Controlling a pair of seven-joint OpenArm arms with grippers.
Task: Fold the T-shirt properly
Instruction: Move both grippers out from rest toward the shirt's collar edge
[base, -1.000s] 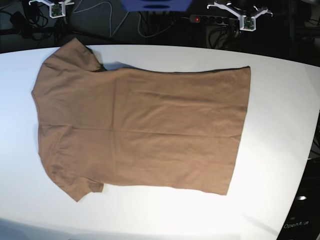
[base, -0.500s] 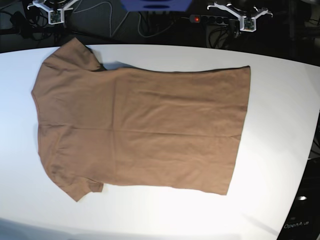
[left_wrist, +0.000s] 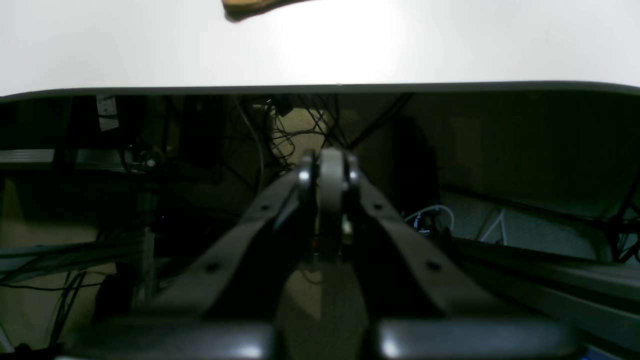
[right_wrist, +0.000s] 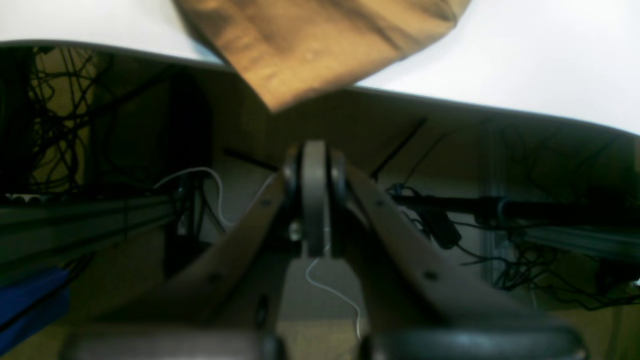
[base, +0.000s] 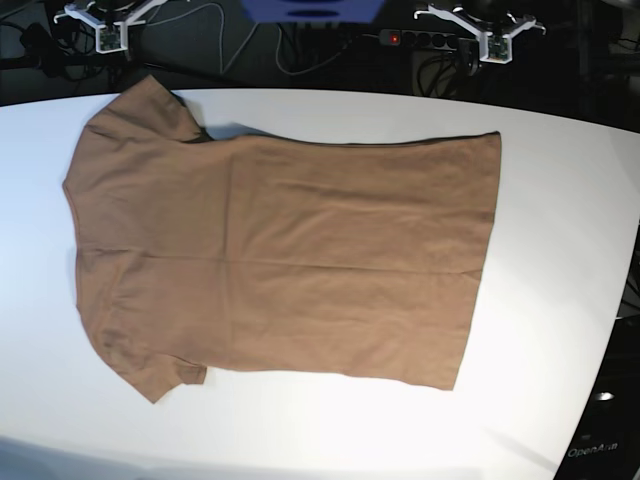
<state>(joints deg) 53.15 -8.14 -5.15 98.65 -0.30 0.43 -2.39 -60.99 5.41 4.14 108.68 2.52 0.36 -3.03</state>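
T-shirt (base: 280, 255): spread flat and unfolded on the white table (base: 560, 250), its length running from 9 o'clock to 3 o'clock in the base view. The 2 short sleeves sit at the 9 o'clock end, 1 toward 11 o'clock and 1 toward 7 o'clock; the straight hem faces 3 o'clock.
Sleeve at the edge: the 11 o'clock sleeve reaches the table's far rim, and in the right wrist view its corner hangs just past that rim.
Left gripper (left_wrist: 326, 170): fingers pressed together with nothing between them, empty. It is off the table, beyond the far rim at about 1 o'clock in the base view, well apart from the shirt.
Left arm pose: its wrist camera looks toward the table edge from above rim level; only a small scrap of the shirt shows at 11 o'clock in that view.
Right gripper (right_wrist: 314, 165): fingers likewise closed tight on each other, gripping nothing. It is beyond the far rim at about 11 o'clock in the base view.
Right arm pose: fingertips point down beyond the rim, higher than the overhanging sleeve corner but not touching it.
Behind the table: dark floor with tangled cables (base: 300, 45) and a power strip (base: 425, 40) showing 1 red light.
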